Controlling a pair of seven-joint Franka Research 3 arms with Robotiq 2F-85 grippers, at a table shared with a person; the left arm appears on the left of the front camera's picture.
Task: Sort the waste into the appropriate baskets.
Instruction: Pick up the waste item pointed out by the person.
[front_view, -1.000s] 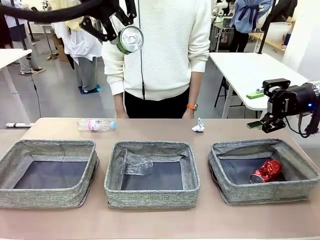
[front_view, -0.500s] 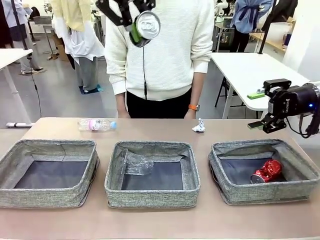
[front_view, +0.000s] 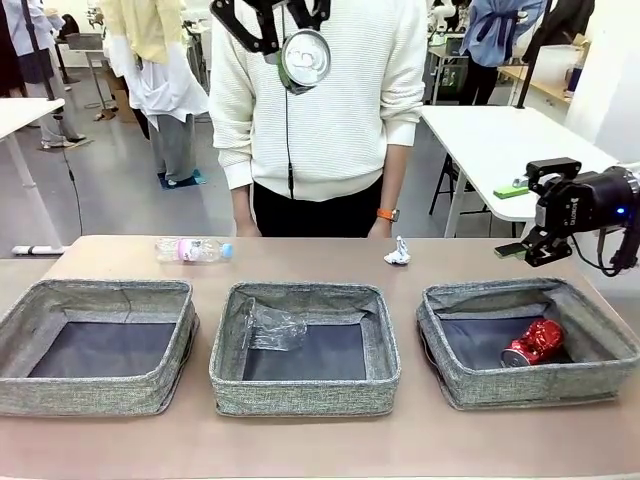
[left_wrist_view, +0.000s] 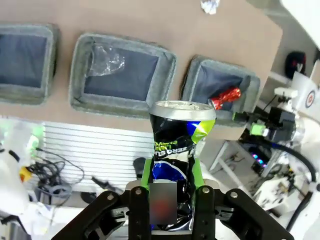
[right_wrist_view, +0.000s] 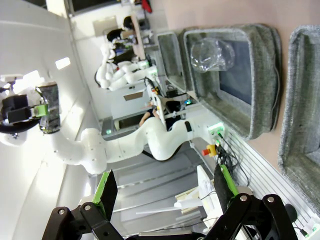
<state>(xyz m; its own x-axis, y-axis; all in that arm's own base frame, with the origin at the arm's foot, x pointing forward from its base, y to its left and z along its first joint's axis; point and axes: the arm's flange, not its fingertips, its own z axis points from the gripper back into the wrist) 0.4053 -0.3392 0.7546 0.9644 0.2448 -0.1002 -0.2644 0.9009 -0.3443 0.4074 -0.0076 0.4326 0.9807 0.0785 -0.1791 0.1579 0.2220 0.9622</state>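
Brown table (front_view: 320, 445), person (front_view: 330, 120) in a white sweater standing at the far side, more tables behind. Three grey baskets in a row: left basket (front_view: 100, 395), middle basket (front_view: 300, 397), right basket (front_view: 520, 388).

Front view:
- left gripper (front_view: 283, 30) is at the top edge of the picture, in front of the person's chest, its arm cut off by the frame
- it is clamped on the dark printed can (front_view: 304, 58), silver end toward the camera, well above every basket
- right gripper (front_view: 515, 220) sits out at the table's right end, beyond the right basket's far corner, with its fingers pointing toward picture left
- its jaws are spread wide with nothing between them

Left wrist view adds the grip detail. Green pads pinch the can's dented lower body from both sides, and the can's top end points away from the wrist. It looks down on the table from high up, with all three baskets below. In that picture the can lines up with the near table edge, between the middle and right baskets.

Right wrist view is rolled sideways. It shows the right gripper's own pads far apart and empty, and the other arm far off with the can.

Waste:
- crushed red can (front_view: 533, 342) lies in the right basket
- crumpled clear plastic (front_view: 272, 325) is in the middle basket's far left corner
- clear bottle (front_view: 192, 249) lies on its side on the table behind the left basket
- white paper wad (front_view: 397, 253) is on the table behind, between the middle and right baskets
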